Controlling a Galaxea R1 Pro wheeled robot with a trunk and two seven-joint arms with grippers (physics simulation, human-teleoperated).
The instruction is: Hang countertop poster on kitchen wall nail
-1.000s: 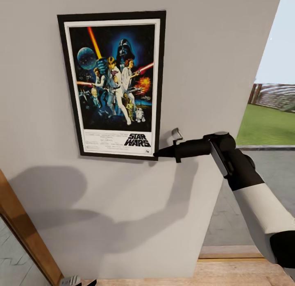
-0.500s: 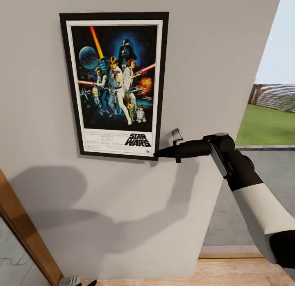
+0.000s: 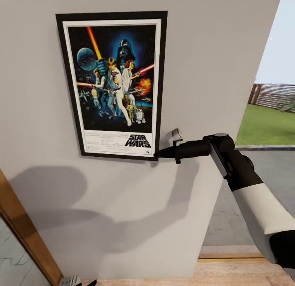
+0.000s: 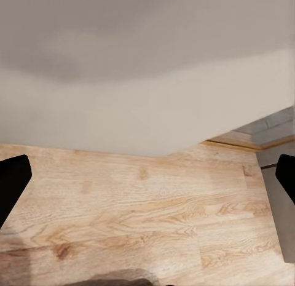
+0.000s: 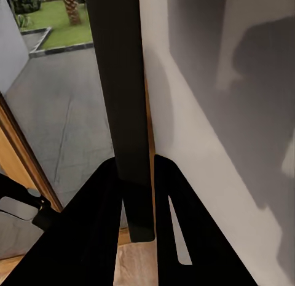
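The poster [image 3: 112, 85] stood upright and flat against the grey wall [image 3: 205, 52], its lower right corner pinched between the fingers of the right gripper [image 3: 157, 154]; the right wrist view showed the black frame edge [image 5: 126, 114] clamped between both fingers. The left gripper [image 4: 147, 181] hung low over the wooden floor [image 4: 141, 218], fingers spread wide, holding nothing. No nail was visible. In my judgement, releasing before the frame caught a nail would drop it.
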